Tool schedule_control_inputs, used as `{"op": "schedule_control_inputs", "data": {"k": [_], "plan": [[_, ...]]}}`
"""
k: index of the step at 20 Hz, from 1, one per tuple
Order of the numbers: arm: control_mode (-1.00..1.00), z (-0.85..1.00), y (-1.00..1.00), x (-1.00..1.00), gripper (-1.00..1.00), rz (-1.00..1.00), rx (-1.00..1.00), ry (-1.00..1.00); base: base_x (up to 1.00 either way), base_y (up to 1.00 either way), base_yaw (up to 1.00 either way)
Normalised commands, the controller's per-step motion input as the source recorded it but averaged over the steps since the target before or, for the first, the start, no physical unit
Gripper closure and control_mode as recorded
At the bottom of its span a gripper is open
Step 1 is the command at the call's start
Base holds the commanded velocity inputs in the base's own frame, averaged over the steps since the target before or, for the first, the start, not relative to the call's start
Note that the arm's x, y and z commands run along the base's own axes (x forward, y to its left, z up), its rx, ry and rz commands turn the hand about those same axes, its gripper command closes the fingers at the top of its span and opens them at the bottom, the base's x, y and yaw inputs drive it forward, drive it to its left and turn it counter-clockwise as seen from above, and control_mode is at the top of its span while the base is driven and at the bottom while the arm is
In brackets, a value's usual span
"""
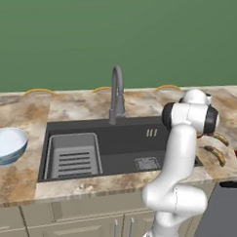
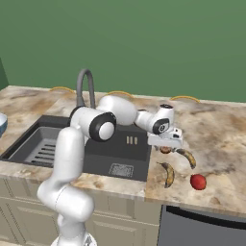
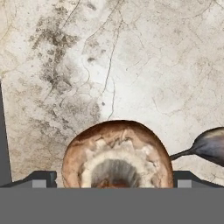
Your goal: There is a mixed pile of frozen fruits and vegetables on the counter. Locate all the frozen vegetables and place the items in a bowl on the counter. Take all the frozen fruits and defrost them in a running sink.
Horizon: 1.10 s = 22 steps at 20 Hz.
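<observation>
Here the hand [image 2: 165, 145] is seen spread wide, poised low over a brown mushroom [image 3: 117, 154], its domed cap between the dark fingertips [image 3: 41, 178], ungripped. The mushroom lies on the veined, marbled stone surface [image 2: 221, 134], right of the dark rectangular sink [image 2: 125, 144]. Nearby lie two curved, brown-spotted bananas [image 2: 168, 174] and a glossy red piece [image 2: 198, 181].

Plain green wall [image 1: 119, 32] behind; tan cabinets [image 1: 62, 225], dark appliance front [image 2: 202, 230] below.
</observation>
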Motion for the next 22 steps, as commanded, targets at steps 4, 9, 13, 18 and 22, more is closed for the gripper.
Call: {"op": "schedule_control_inputs", "data": {"k": [4,9,13,18,22], "plan": [[-1.00,0.00,0.02,0.10,1.00,0.00,-0.02,-0.01,0.00,0.00,0.00],[-1.00,-0.02,0.00,0.00,1.00,0.00,0.00,0.00,0.00,0.00,0.00],[-1.00,0.00,0.04,0.01,1.00,0.00,0.00,0.00,0.00,0.00,0.00],[-1.00,0.53,0.26,-0.05,1.00,0.00,0.00,0.00,0.00,0.00,0.00],[-1.00,0.76,0.56,-0.22,1.00,0.04,0.01,-0.05,0.00,0.00,0.00]]}}
